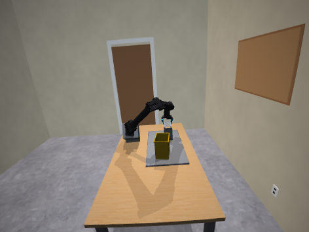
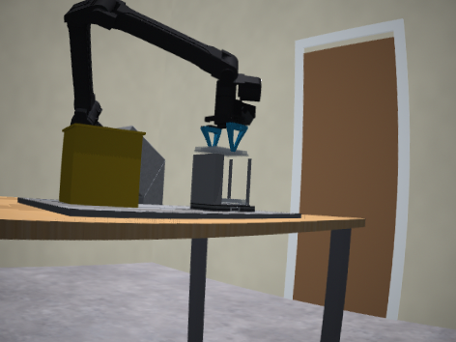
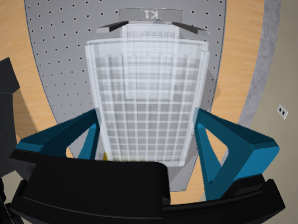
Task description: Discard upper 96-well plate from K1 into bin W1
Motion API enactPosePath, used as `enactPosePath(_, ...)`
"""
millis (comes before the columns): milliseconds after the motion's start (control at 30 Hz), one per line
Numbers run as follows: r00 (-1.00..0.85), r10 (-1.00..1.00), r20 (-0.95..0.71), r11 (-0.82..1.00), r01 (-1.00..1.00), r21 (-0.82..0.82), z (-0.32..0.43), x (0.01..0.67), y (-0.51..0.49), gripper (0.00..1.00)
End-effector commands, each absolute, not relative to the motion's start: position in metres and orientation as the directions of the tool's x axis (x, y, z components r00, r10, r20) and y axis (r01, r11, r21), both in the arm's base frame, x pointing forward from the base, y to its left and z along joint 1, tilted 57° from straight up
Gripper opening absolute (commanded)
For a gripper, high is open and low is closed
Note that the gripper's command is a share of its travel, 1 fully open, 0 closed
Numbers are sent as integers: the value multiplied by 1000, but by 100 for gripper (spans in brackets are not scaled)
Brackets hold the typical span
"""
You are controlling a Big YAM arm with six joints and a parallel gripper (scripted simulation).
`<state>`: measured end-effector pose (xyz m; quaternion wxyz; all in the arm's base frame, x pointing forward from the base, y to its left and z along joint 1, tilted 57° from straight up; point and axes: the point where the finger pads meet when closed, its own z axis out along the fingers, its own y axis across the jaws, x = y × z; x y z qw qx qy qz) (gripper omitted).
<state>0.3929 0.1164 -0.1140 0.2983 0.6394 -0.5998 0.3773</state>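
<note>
And there's the black arm (image 2: 145,29) arched high over the wooden table (image 1: 154,203), its wrist pointing straight down, and the gripper (image 2: 223,137) has its blue fingers clamped on the upper plate (image 3: 148,106), one finger on each long side, jaws standing wide because the plate itself is wide. From the side view the plate (image 2: 221,151) shows as a thin pale slab held level right at the top of the rack (image 2: 208,179), just above the rack's thin posts; whether it is touching them or a hair clear, I can't tell from here. Looking down past the fingers, the clear gridded wells fill the middle of the view, and beyond the far edge of the plate peeks the rack's label end, marked K1 (image 3: 150,14). The lower plate is beneath the held one, and I can make out its outline through the clear plastic. The rack stands on a grey perforated mat (image 1: 178,157) laid across the table. Just beside it on that same mat stands the yellow bin (image 1: 162,145), upright, mouth open to the ceiling, nearer the arm's base (image 1: 131,137) in the side view. Behind it all, a brown door (image 1: 133,82) in a pale frame, and a corkboard (image 1: 268,63) on the right-hand wall.
</note>
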Motion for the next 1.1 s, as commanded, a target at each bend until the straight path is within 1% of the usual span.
enactPosePath(0, -44, -573, 819, -116, -984, -134, -100, 409, 150, 0)
enactPosePath(333, -49, -578, 815, -115, -983, -140, -88, 408, 165, 0)
enactPosePath(433, -47, -567, 822, -100, -987, -126, -94, 407, 157, 0)
enactPosePath(900, -48, -580, 813, -115, -983, -140, -74, 403, 187, 0)
enactPosePath(1000, -49, -568, 821, -97, -987, -126, -80, 404, 177, 0)
enactPosePath(1067, -39, -572, 819, -116, -985, -128, -78, 400, 189, 0)
